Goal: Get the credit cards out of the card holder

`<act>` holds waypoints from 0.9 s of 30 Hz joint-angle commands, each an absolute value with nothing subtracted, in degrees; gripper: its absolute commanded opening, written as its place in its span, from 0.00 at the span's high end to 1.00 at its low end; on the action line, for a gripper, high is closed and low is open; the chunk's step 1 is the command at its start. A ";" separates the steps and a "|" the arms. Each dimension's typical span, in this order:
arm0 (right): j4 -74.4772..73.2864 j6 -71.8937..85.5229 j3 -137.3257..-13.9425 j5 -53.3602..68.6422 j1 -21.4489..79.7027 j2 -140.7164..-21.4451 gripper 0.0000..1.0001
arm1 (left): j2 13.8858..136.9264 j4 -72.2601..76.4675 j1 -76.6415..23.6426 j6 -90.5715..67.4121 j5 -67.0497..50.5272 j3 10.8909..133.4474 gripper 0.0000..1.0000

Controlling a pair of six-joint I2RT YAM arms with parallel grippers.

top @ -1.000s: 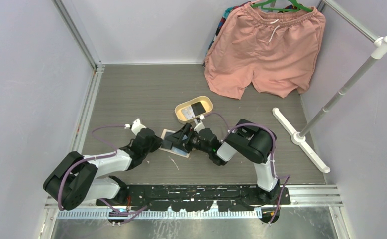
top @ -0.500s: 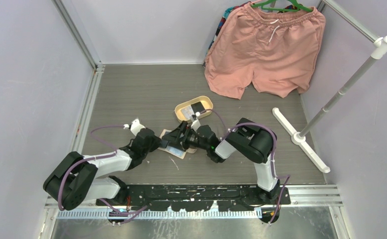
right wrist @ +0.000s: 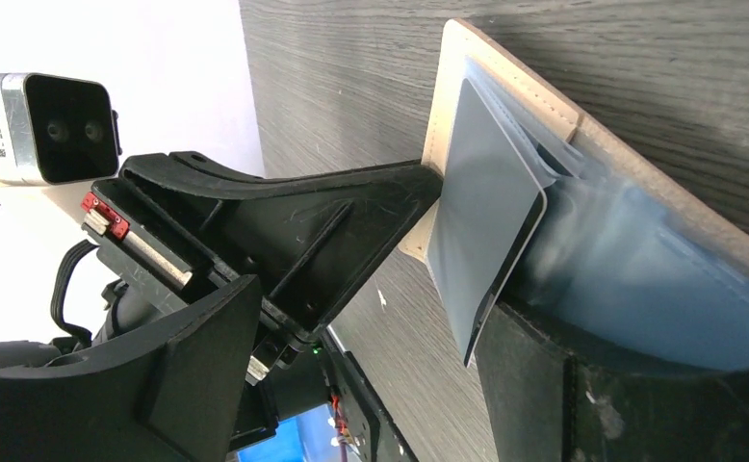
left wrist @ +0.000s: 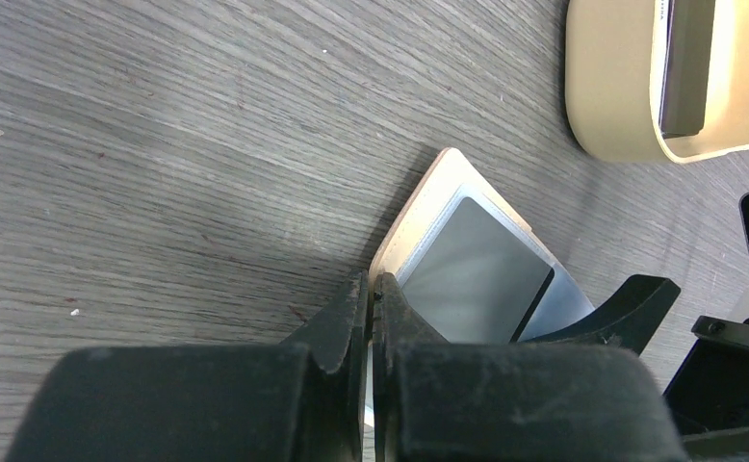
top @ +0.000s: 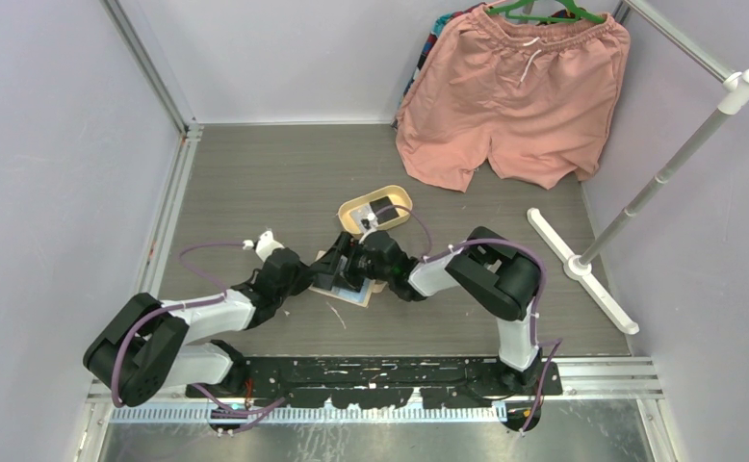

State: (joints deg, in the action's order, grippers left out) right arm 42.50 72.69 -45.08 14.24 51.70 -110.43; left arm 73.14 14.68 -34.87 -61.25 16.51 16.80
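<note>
Top external view: the card holder (top: 343, 287) lies open on the grey wood-grain worktop (top: 255, 183), between the two arms' tips and just nearer than an oval cream tray (top: 346, 219). From the wrist views its beige border frames pale blue-grey pockets, and one pale blue-grey credit card (left wrist: 472, 269) stands partly out of a pocket, tilted up from the lining, with its lower corner resting against one finger of the right tool (right wrist: 366, 303). That tool's fingers are spread wide apart. One sits low by the card's free edge and the other is off to the side, with nothing clamped between them. The left tool (left wrist: 372, 294) meets the holder at the beige edge on the opposite side. Its fingers are pressed together, and a thin pale sliver shows between them, so it looks to be nipping the holder's border, though the exact hold is hard to make out. A second, dark credit card (left wrist: 686, 67) with a pale part lies inside the tray, well apart from the holder. Both arms reach in low from the near edge, the left from the left and the right bent round from the right, so their tips almost touch over the holder. Farther back, pink shorts (top: 510, 96) hang from a green hanger (top: 544, 12) at the rear wall. To the right, a white clothes rack (top: 640, 192) leans with its foot on the worktop.
</note>
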 commanded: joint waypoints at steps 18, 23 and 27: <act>48.88 72.96 -43.89 11.60 50.57 -107.78 0.17 | 75.98 0.18 -36.28 -60.40 9.97 13.57 1.00; 52.57 74.62 -40.74 11.68 49.47 -106.64 0.17 | 75.93 0.18 -36.28 -60.52 10.14 13.45 1.00; 53.17 74.82 -39.55 12.07 48.92 -105.94 0.17 | 76.38 0.15 -36.34 -60.45 10.02 13.60 1.00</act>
